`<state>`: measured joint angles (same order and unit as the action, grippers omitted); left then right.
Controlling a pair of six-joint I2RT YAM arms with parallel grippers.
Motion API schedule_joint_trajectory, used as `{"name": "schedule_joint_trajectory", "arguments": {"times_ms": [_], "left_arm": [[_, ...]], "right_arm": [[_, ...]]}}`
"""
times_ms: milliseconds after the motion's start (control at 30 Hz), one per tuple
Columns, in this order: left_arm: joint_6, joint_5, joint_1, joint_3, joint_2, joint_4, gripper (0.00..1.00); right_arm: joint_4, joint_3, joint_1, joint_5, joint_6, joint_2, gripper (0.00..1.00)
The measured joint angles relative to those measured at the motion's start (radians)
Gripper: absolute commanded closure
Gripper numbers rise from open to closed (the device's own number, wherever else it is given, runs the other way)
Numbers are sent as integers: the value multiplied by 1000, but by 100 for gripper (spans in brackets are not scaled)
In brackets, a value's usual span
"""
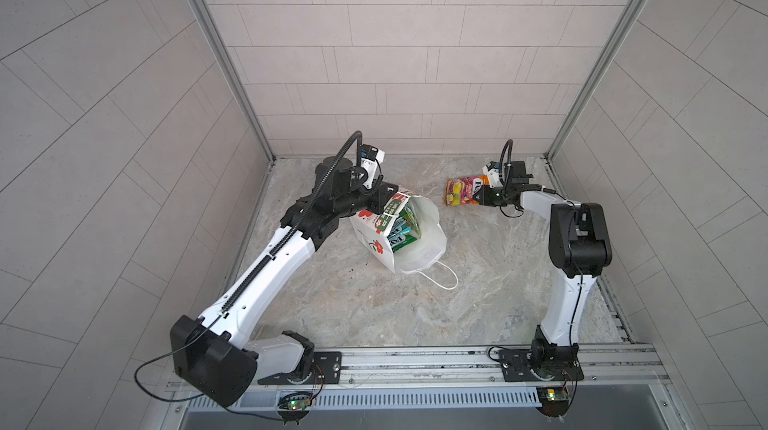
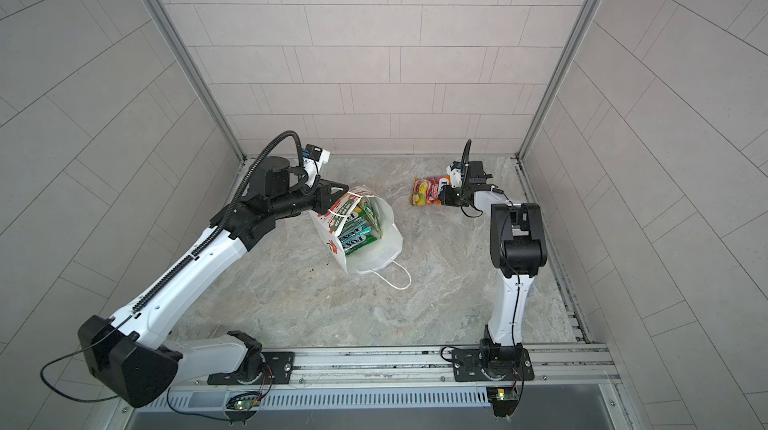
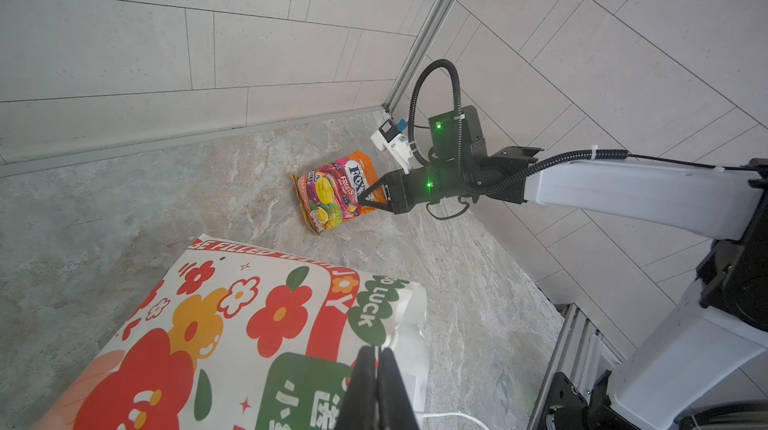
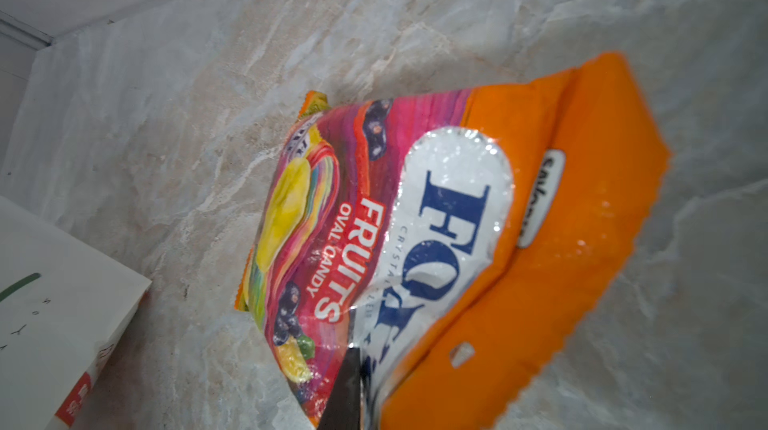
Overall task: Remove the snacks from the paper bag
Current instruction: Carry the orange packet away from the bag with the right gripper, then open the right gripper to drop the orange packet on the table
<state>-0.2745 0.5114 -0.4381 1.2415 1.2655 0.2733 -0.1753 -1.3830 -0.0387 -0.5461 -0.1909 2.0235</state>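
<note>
Standing left of the middle of the grey-beige marbled worktop (image 1: 374, 316), the tall white paper bag (image 1: 434, 237) with red flower drawings and red-and-green print on one side has its mouth open toward the top views. The left gripper (image 1: 390, 206) has its jaws pressed together on the printed side's upper rim; the left wrist view shows its black fingers (image 3: 365, 382) closed tight over the bag's edge (image 3: 249, 324), with a white cord showing to the right of them. Inside the bag, several glossy green-yellow and teal packets (image 1: 403, 235) stand on edge against the printed side, also visible in a top view (image 2: 357, 232); their exact number cannot be told. A thin white cord handle (image 1: 440, 278) trails from the bag's white side onto the worktop toward the near edge.

The orange-pink glossy candy packet (image 1: 463, 191) marked "FOX'S" is outside the bag, near the far right corner of the worktop and well apart from the bag. Its far end rests on the surface while its orange end tilts up at the right gripper (image 1: 482, 198). That gripper's jaws sit on either side of the orange end (image 3: 365, 201); whether they are pinching it or slack cannot be told. In the right wrist view one dark finger (image 4: 345, 386) shows beside the packet (image 4: 395, 220).
</note>
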Motion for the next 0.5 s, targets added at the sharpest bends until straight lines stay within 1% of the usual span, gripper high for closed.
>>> {"name": "schedule_joint_trajectory", "arguments": {"times_ms": [100, 200, 267, 367, 500], "left_arm": [[-11, 4, 3, -4, 0, -15, 100], [-23, 21, 6, -12, 0, -28, 100], [-32, 29, 6, -17, 0, -43, 100], [-42, 46, 6, -19, 0, -55, 100], [-51, 58, 6, -19, 0, -62, 100]], "right_arm": [[-26, -20, 0, 53, -4, 0, 62], [-38, -21, -1, 94, -5, 0, 55], [-42, -7, -1, 117, -3, -7, 54], [-48, 50, -1, 148, -8, -57, 53], [-32, 168, -1, 167, -21, -204, 53]]}}
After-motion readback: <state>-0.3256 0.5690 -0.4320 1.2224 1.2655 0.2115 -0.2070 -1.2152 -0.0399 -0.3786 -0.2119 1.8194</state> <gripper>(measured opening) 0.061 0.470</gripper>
